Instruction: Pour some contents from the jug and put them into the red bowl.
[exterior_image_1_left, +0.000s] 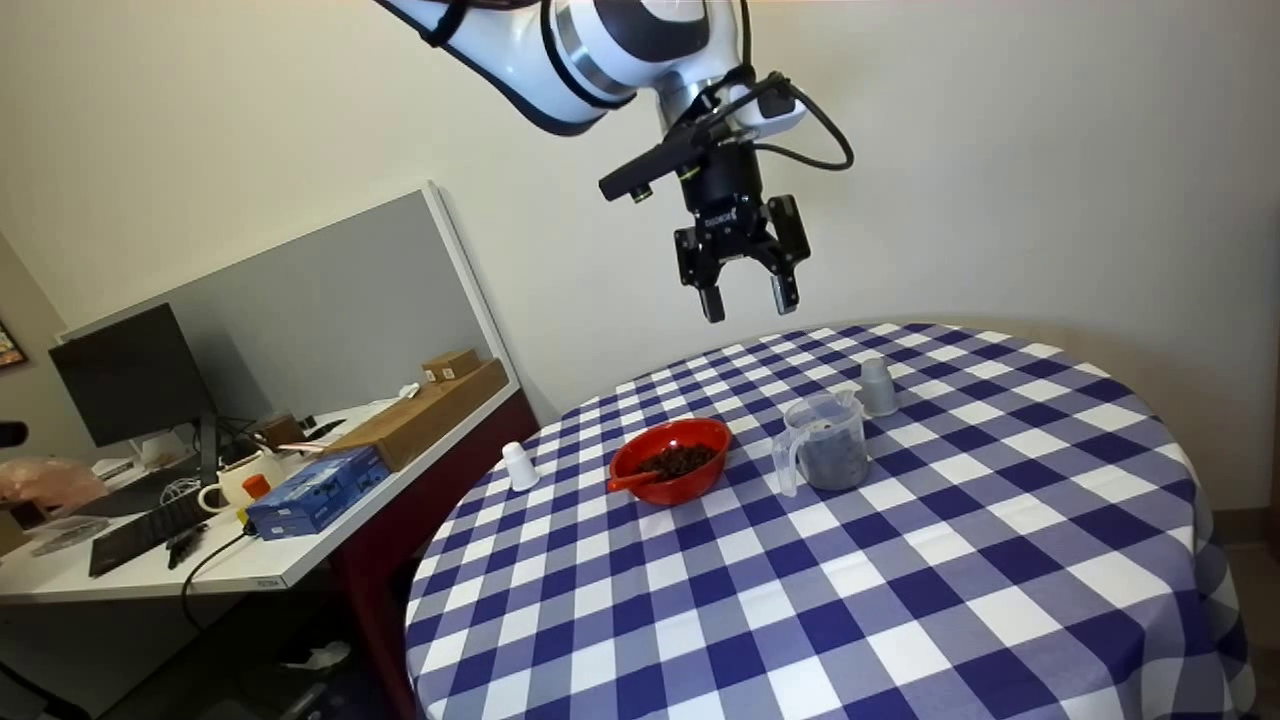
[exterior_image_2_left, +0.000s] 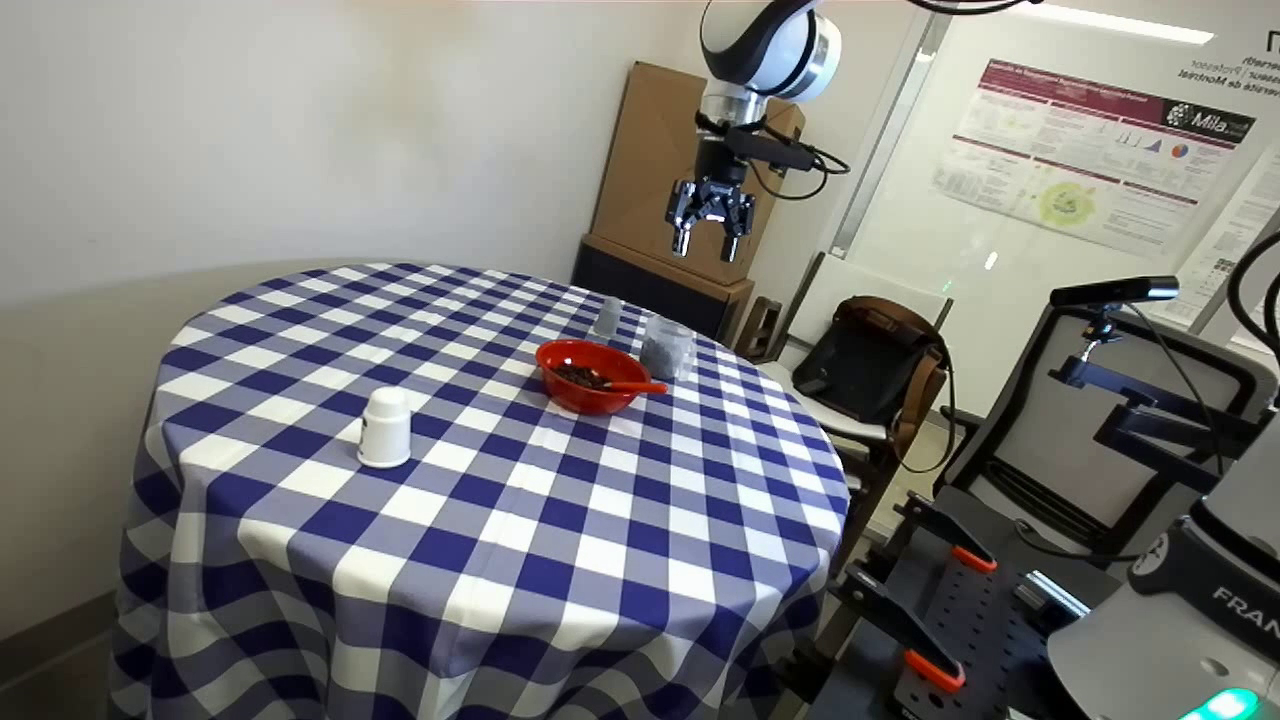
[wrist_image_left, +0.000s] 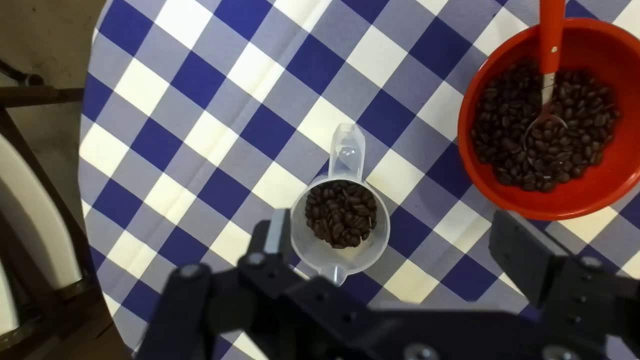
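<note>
Wrist view shows the jug (wrist_image_left: 320, 255) below the gripper (wrist_image_left: 392, 222), apparently off-centre.

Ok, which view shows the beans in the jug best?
The wrist view: it looks down into the jug, so single dark beans can be made out. In both exterior views the jug shows from the side, its contents only a greyish blur through the translucent wall.

Wrist view overhead; exterior views across table (exterior_image_1_left: 780, 570)
</note>
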